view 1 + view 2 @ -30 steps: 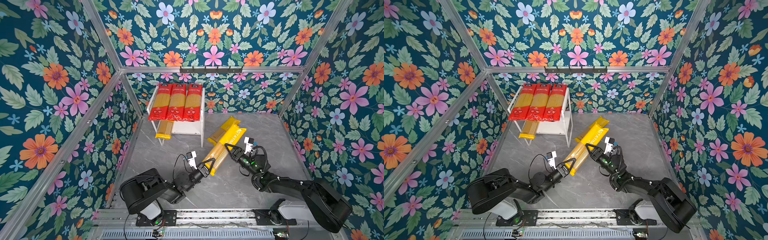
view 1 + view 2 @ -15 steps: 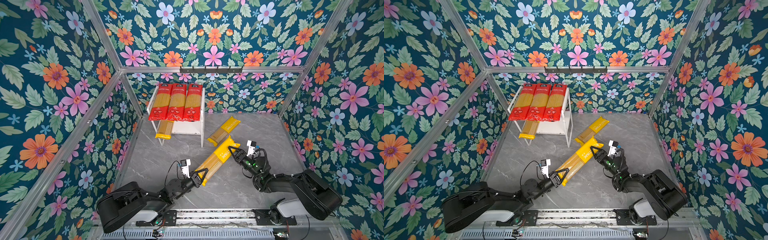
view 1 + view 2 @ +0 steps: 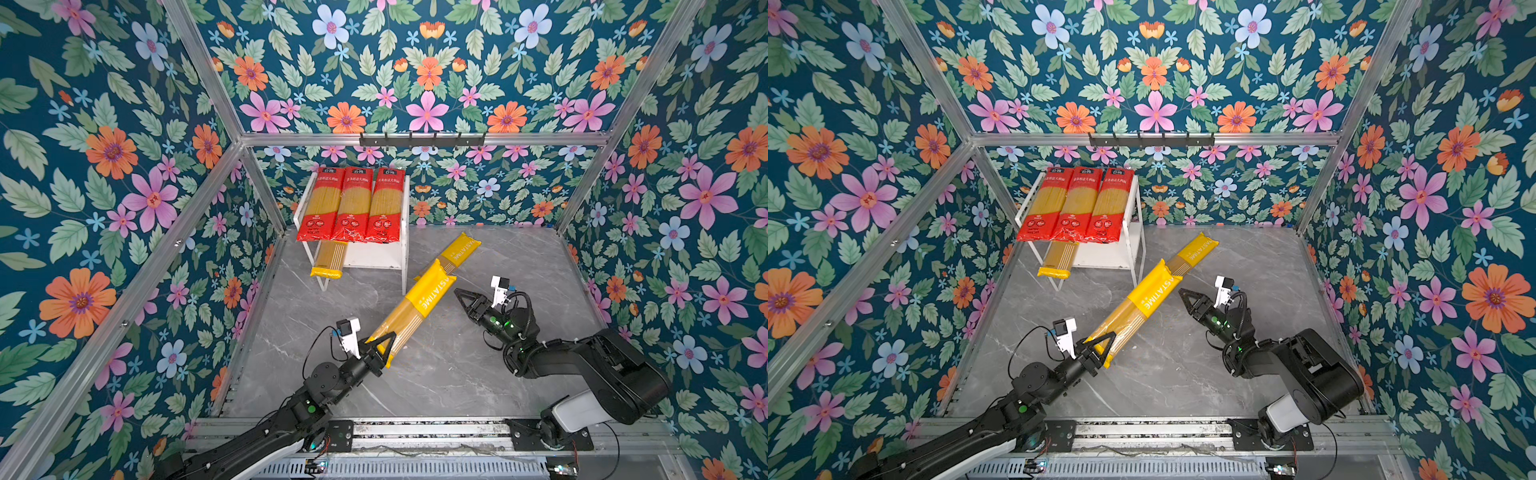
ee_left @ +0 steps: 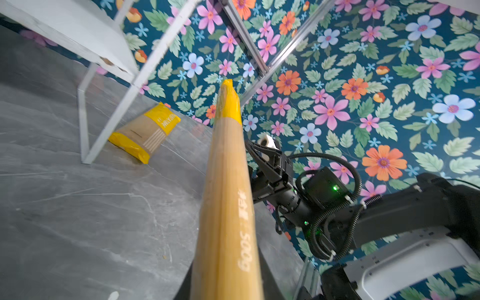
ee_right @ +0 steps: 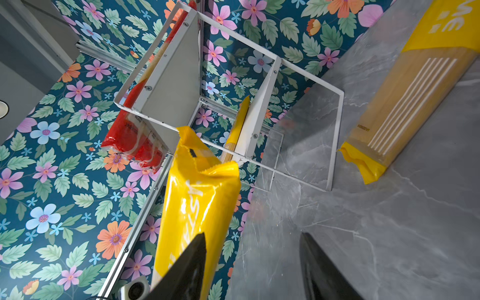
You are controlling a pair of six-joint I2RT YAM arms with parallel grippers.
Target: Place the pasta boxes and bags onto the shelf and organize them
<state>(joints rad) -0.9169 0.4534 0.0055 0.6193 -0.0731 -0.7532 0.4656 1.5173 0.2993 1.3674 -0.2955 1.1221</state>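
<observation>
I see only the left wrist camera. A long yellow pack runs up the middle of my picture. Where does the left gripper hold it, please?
Observer: The left gripper is shut on the held yellow pack at the end nearest the robot's base.
Operator: Is the right gripper touching that pack?
Observer: No. The right gripper is open and stands apart from it in both top views.
Operator: What lies on the shelf? I see only its underside.
Observer: Three red packs lie side by side on the top board.
Operator: And on the lower board?
Observer: Another yellow pack lies there at the left, sticking out over the front edge.
</observation>
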